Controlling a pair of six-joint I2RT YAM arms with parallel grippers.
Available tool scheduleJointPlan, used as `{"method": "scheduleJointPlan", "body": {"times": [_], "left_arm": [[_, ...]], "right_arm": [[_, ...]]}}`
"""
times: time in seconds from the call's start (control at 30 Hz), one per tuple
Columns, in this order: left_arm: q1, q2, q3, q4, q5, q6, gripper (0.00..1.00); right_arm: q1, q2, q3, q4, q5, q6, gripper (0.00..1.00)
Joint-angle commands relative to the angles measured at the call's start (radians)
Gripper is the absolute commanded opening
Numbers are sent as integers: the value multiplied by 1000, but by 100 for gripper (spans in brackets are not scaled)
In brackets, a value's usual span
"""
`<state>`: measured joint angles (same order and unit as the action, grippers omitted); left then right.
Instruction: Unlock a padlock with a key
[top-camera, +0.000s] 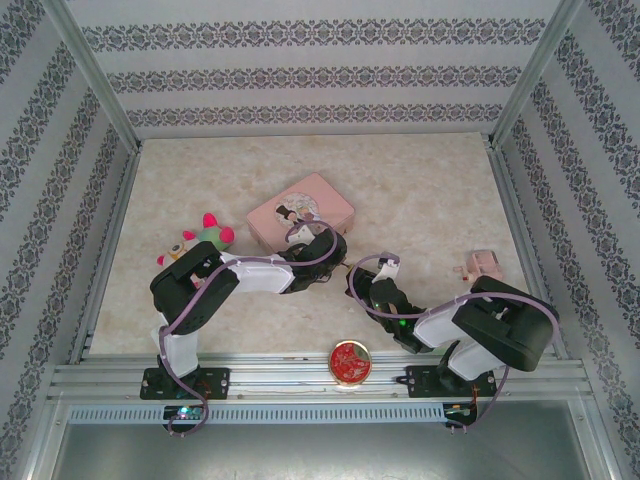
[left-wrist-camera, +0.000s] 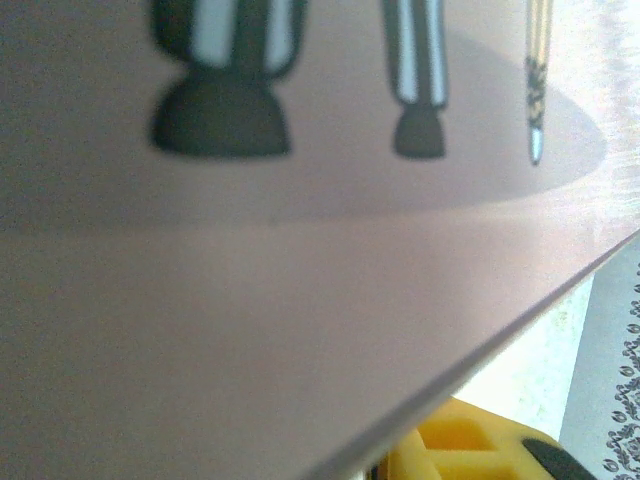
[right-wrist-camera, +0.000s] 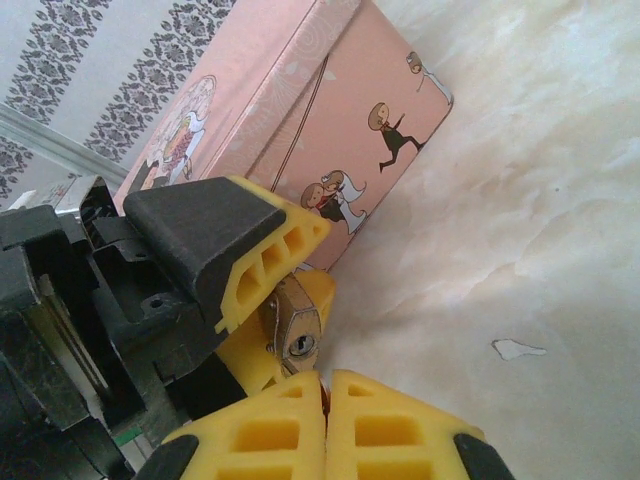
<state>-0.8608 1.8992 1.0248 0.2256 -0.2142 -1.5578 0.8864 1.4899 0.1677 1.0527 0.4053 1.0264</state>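
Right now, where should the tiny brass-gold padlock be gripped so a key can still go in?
Grip the tiny brass-gold padlock across the sides of its body, coming from the side, never over the keyhole end. That keyhole face points bare toward the shut right gripper, and the left gripper pinches the body that way, so I'd keep that hold.

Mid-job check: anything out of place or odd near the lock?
Only a small white fleck lies on the table near the pink box, like a chip or scrap. The padlock sits in the left claw, keyhole towards the shut right claw; whether that holds the key I cannot tell.
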Motion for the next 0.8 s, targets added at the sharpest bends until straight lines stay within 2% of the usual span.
{"method": "scheduleJointPlan", "body": {"times": [0.0, 0.3, 0.53, 0.77], "left_arm": [[5, 54, -25, 100, 128, -171, 0], [5, 64, -25, 119, 145, -177, 0], [4, 62, -28, 123, 143, -179, 0], [6, 65, -39, 128, 139, -172, 0]], "right_arm": [[3, 10, 15, 55, 34, 4, 0], [0, 44, 24, 71, 43, 20, 0], [-1, 120, 30, 153, 49, 40, 0], [-17, 217, 46, 306, -43, 50, 0]]}}
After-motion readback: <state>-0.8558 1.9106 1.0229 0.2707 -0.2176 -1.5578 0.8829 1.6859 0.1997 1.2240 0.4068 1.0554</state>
